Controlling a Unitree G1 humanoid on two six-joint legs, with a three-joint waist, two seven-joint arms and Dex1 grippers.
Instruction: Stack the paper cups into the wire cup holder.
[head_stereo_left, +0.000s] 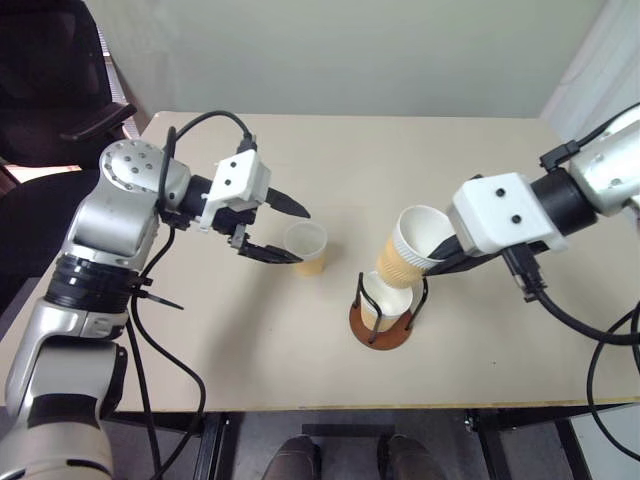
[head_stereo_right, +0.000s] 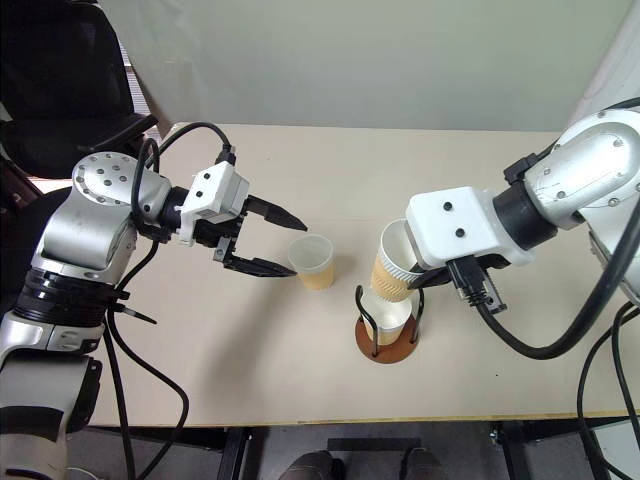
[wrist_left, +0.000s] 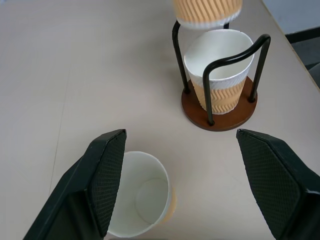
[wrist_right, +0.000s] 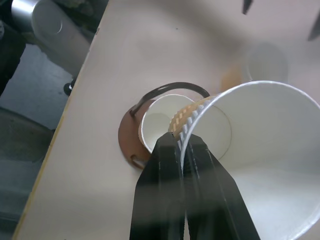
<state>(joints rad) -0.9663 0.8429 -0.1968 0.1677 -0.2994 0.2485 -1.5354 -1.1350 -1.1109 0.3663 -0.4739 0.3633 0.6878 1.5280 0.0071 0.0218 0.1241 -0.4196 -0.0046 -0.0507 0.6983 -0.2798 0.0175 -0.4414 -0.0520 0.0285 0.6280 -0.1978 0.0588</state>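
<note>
Fingers of the right gripper (wrist_right: 184, 150) pinched together on the rim of a paper cup (head_stereo_left: 415, 248), one finger inside the wall and one outside, cup tilted and hanging just above the wire cup holder (head_stereo_left: 382, 322). Holder standing on the beige table (head_stereo_left: 450, 160), reddish-brown disc base with black wire loops rising from it, and a second cup (wrist_left: 220, 75) already seated upright inside those loops. Third cup (head_stereo_left: 306, 249) upright on the table well to the left of the holder, mouth up, white inside. Fingers of the left gripper (head_stereo_left: 285, 232) spread wide apart and clamped on nothing, tips just beside that third cup on the side away from the holder, one finger over its rim in the left wrist view. Likely handling, judged from the look: cups very light, thin-walled and easy to crush or tip, ribbed tan outer wall giving some grip, smooth white inside more slippery. Best hold probably a gentle pinch across the rim wall, as on the carried cup, leaving the tapered bottom free to drop into the cup below. Holder light too, likely to slide or tip if a wire loop gets knocked. No brand, label or readable writing on cups, holder or table. Dark chair (head_stereo_left: 45, 90) beyond the table's far left corner.
</note>
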